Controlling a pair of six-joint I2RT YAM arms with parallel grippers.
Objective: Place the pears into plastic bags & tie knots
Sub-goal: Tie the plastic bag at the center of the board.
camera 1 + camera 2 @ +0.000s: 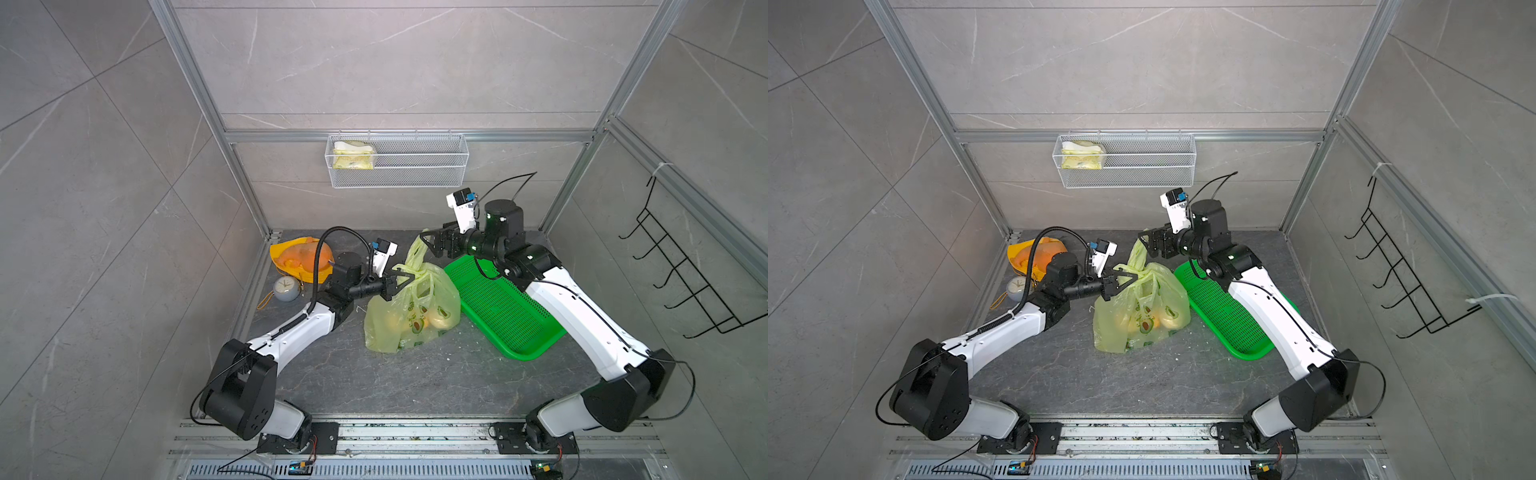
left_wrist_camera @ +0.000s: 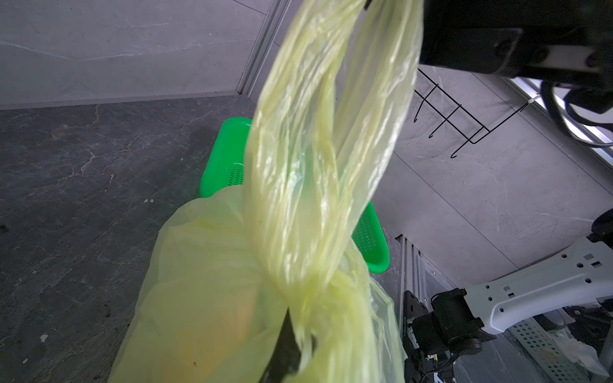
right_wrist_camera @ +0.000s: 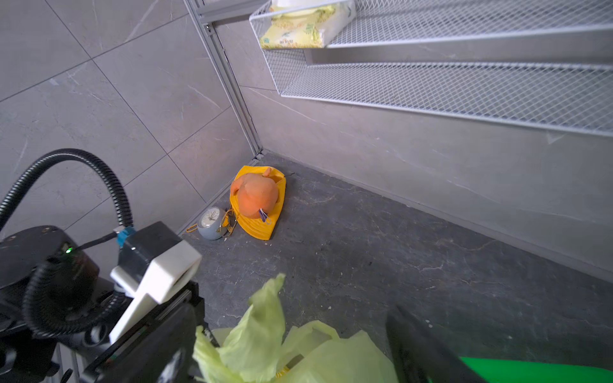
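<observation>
On the desk [image 1: 415, 386] the plastic bag [image 1: 382, 328] sits in the middle, pears [image 1: 441, 318] inside. The left end effector [image 1: 398, 279] is pinching one handle loop [image 1: 409, 270] tight. The right end effector [image 1: 428, 245] has its jaws spread wide, just beside the other loop [image 1: 417, 251]. It should grab that loop low down. Then both should pull apart gently, so the knot [image 2: 300, 282] gets snug and nothing tears.

The translucent yellow-green plastic bag [image 1: 409, 332], printed with avocados, slumps on the dark counter [image 1: 374, 382]. The pears [image 1: 439, 318] show through its film as pale and yellow lumps. Above them, the handle loops bunch into a twisted knot [image 1: 419, 271], with one end standing upright.
</observation>
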